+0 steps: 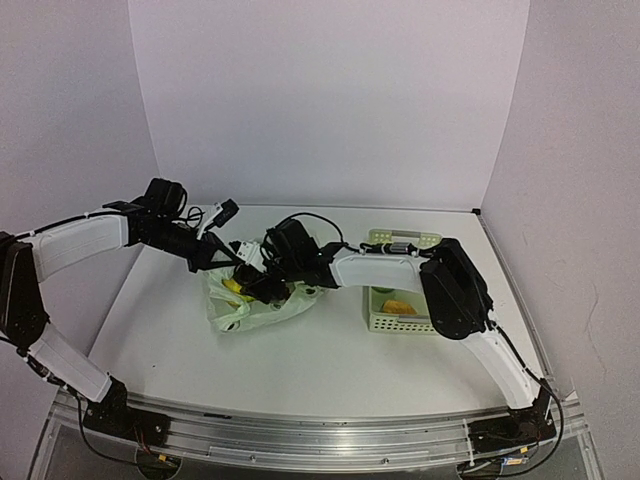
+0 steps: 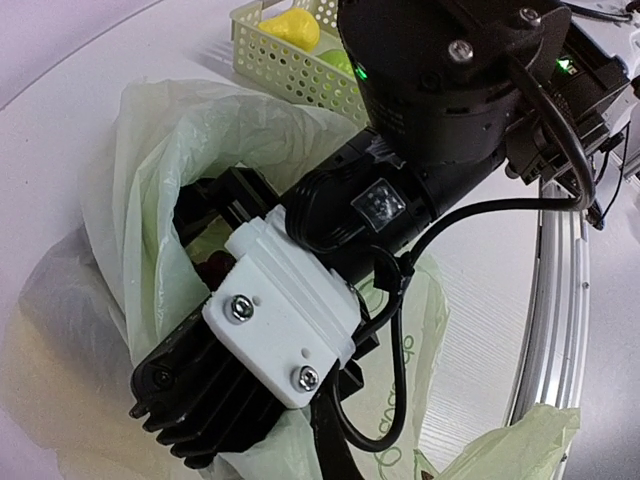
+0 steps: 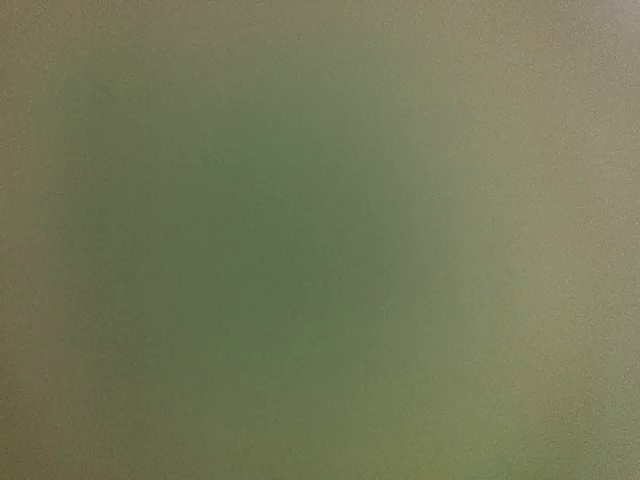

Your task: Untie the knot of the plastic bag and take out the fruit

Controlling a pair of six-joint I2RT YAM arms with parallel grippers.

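Observation:
The plastic bag [image 1: 262, 312] lies open at the table's middle; no knot shows. My left gripper [image 1: 222, 260] is at the bag's upper left rim and seems shut on it; a fold of bag [image 2: 530, 440] hangs close to its camera. My right gripper [image 1: 263, 287] reaches into the bag's mouth [image 2: 130, 150]. Its dark fingers [image 2: 215, 195] are deep inside, and I cannot tell how they stand. A yellow fruit [image 1: 233, 287] and a dark red fruit [image 2: 214, 270] lie in the bag. The right wrist view is only a green blur.
The pale green perforated basket [image 1: 400, 323] stands right of the bag, under the right arm, holding a yellow-orange fruit [image 1: 397, 306]. The left wrist view shows the basket [image 2: 262, 58] with a yellow fruit [image 2: 290, 28] and a green fruit [image 2: 336, 62].

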